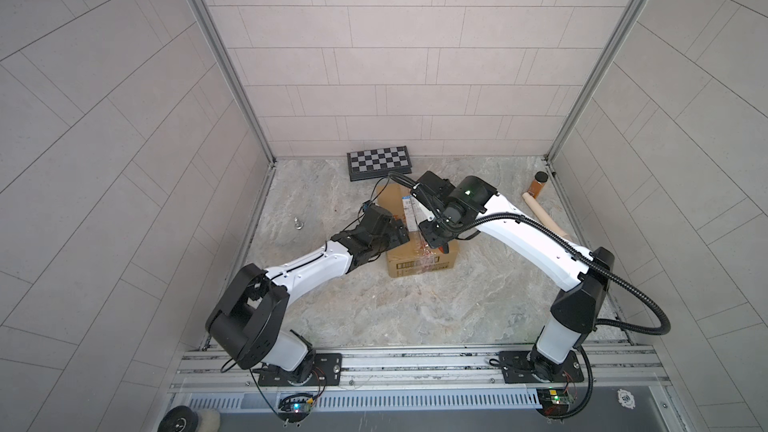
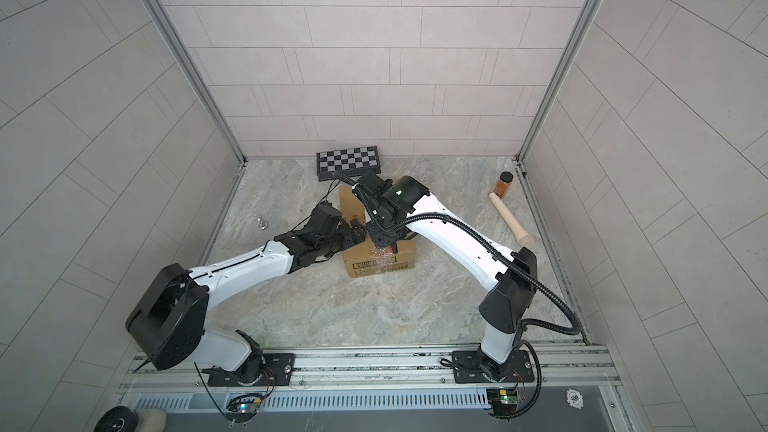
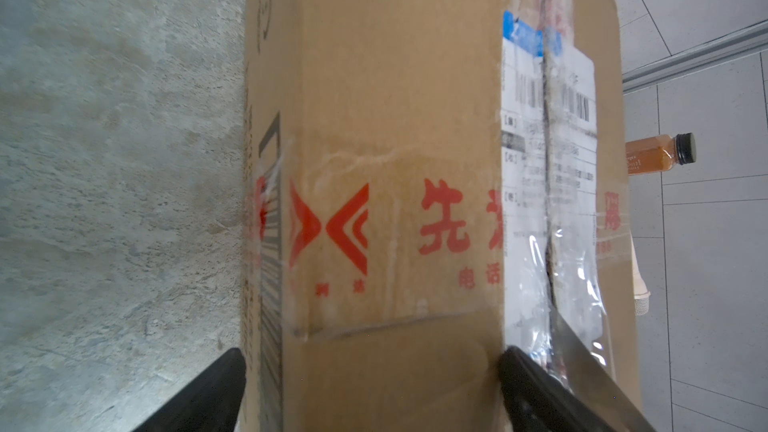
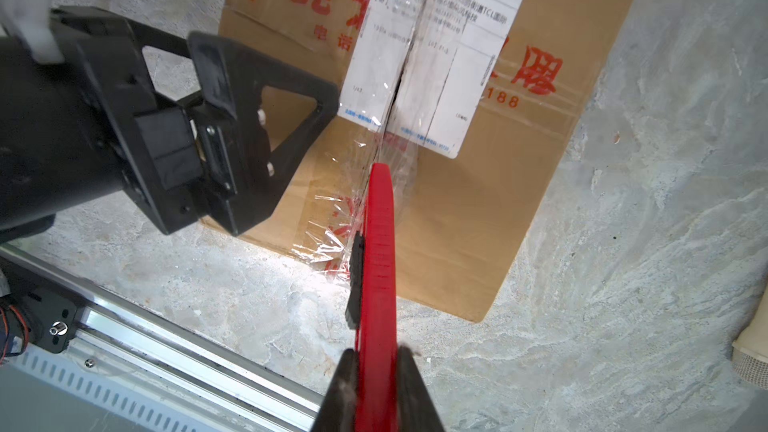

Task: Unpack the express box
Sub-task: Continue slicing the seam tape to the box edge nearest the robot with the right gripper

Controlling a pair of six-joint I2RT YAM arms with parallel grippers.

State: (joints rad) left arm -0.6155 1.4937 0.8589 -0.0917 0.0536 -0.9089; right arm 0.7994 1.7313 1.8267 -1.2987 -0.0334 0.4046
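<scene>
The express box (image 1: 419, 261) (image 2: 378, 261) is a brown carton with red characters, a white label and clear tape, standing mid-floor. My right gripper (image 4: 376, 351) (image 1: 436, 241) is shut on a red utility knife (image 4: 376, 243) (image 2: 392, 248), whose front end rests on the torn tape at the box's top seam (image 4: 399, 89). In the left wrist view its grey blade (image 3: 582, 351) lies along that slit. My left gripper (image 3: 370, 353) (image 1: 400, 229) stands wide open at the box's left side, one finger (image 4: 299, 118) over the top, the other (image 4: 232, 201) down beside the left face.
A checkered board case (image 1: 380, 162) (image 2: 348, 162) lies behind the box by the back wall. A brown bottle (image 1: 537, 184) (image 3: 656, 153) and a wooden rolling pin (image 1: 544, 214) lie at the back right. A small metal piece (image 1: 297, 223) sits at left. A rail (image 1: 415, 361) bounds the front.
</scene>
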